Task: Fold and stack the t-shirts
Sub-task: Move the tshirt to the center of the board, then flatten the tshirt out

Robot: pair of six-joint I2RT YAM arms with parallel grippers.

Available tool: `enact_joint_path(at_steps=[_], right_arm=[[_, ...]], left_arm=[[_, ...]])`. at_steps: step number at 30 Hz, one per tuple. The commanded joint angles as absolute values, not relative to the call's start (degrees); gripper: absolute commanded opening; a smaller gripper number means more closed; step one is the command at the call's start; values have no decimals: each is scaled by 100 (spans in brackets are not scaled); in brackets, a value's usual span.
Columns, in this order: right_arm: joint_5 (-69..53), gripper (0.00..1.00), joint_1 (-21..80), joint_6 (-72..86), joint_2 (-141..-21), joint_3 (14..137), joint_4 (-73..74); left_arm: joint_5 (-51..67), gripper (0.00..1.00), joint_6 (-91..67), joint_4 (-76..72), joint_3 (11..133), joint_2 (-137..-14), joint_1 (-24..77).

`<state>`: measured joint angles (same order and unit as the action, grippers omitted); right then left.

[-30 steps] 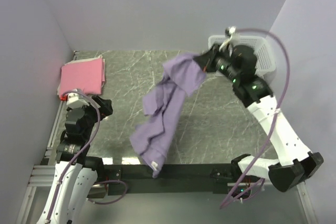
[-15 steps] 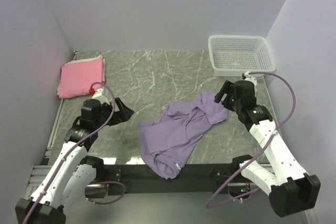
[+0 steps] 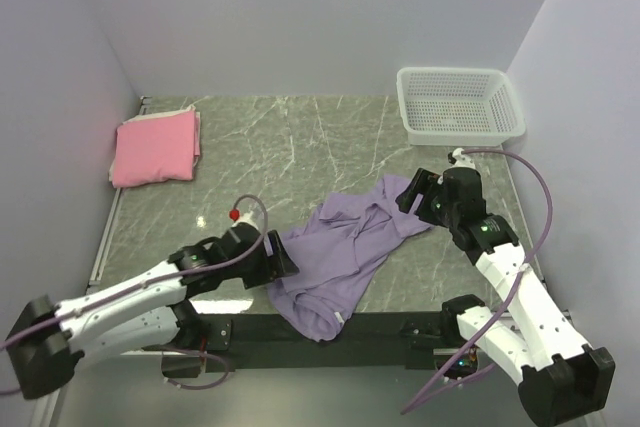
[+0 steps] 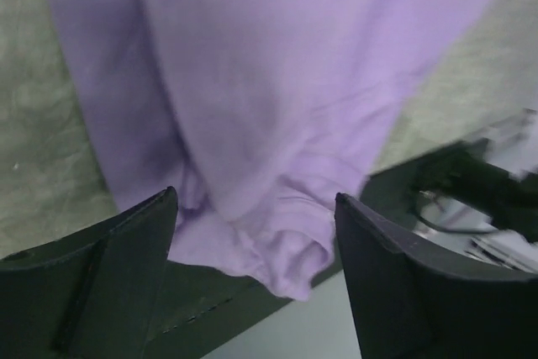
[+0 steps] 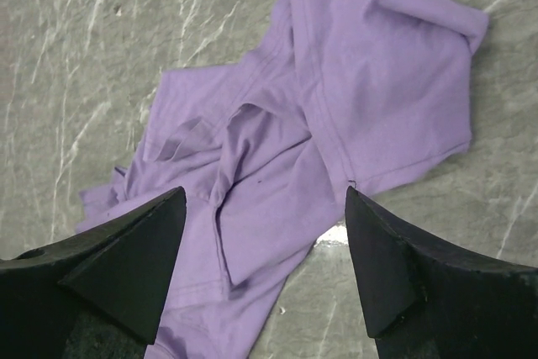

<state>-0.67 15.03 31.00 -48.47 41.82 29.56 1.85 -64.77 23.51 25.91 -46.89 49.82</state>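
While the purple tee lies crumpled, long axis running far-right to near-left, the left gripper hovers above its near-left edge and the right gripper its far-right corner, both spread and empty; the folded pink tee lies well to its far left.

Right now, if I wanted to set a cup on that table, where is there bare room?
Widest bare marble: at the back, between the folded pink t-shirt and the white basket. A smaller patch lies between the pink t-shirt and the left gripper. Crowded: front middle, the crumpled lavender t-shirt between that gripper and the right gripper.
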Motion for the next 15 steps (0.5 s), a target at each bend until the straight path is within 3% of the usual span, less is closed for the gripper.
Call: enact_joint_path(at_steps=[1,15], right_arm=[[-255,82,1529,3023,-4737,4184,2690],[-237,82,1529,2971,-4597,4034,2663]], left_arm=[[-509,80,-7312,2276,2785,-5298,5422],[-624,61,-7577,2101,3181,-6398,6003]])
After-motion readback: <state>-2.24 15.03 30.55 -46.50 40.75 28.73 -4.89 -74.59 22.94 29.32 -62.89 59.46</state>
